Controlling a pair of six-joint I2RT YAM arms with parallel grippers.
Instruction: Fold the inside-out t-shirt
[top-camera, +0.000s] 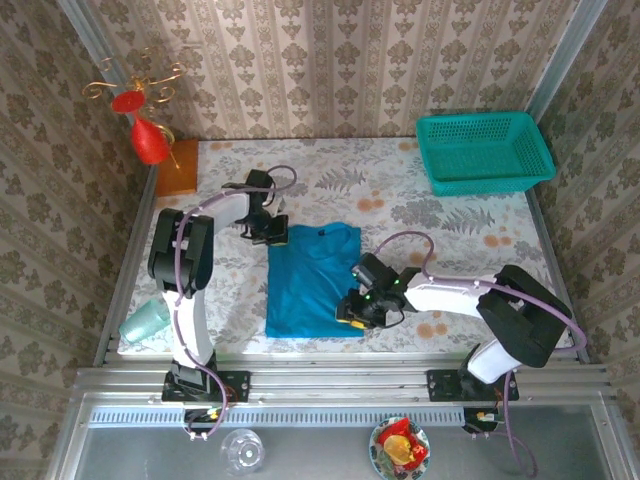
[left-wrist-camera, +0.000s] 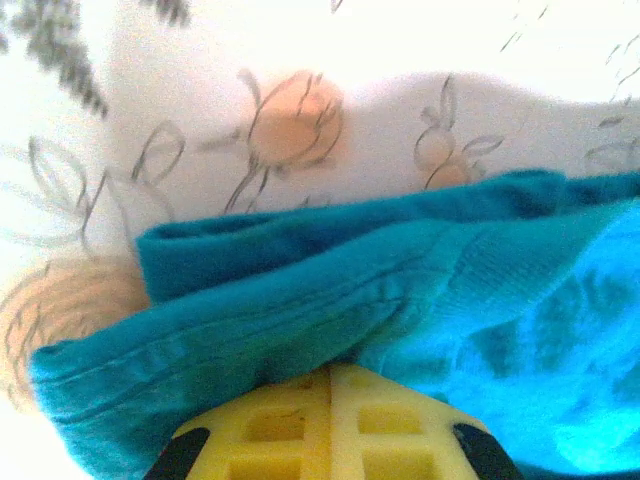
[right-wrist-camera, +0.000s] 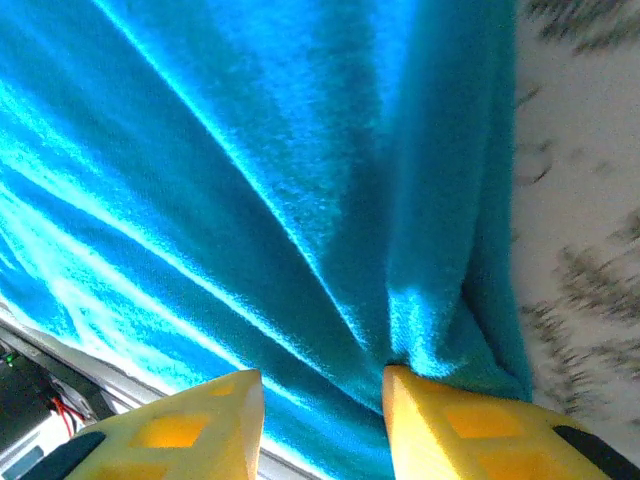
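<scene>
The inside-out t-shirt (top-camera: 312, 280) lies as a bright blue, roughly rectangular fold in the middle of the floral table. My left gripper (top-camera: 270, 232) is at the shirt's far left corner. In the left wrist view its yellow fingers (left-wrist-camera: 300, 425) press together, shut on the bunched hem of the t-shirt (left-wrist-camera: 300, 300). My right gripper (top-camera: 352, 310) sits at the shirt's near right corner. In the right wrist view it (right-wrist-camera: 322, 375) is open, its jaws apart over the creased cloth (right-wrist-camera: 250, 180), and the right fingertip (right-wrist-camera: 440, 420) touches a raised fold.
A teal mesh basket (top-camera: 483, 152) stands at the far right. A brown board (top-camera: 178, 167) and a red ornament (top-camera: 147, 140) are at the far left. A pale green cup (top-camera: 145, 322) rests by the left edge. The metal rail (top-camera: 330, 380) runs along the near edge.
</scene>
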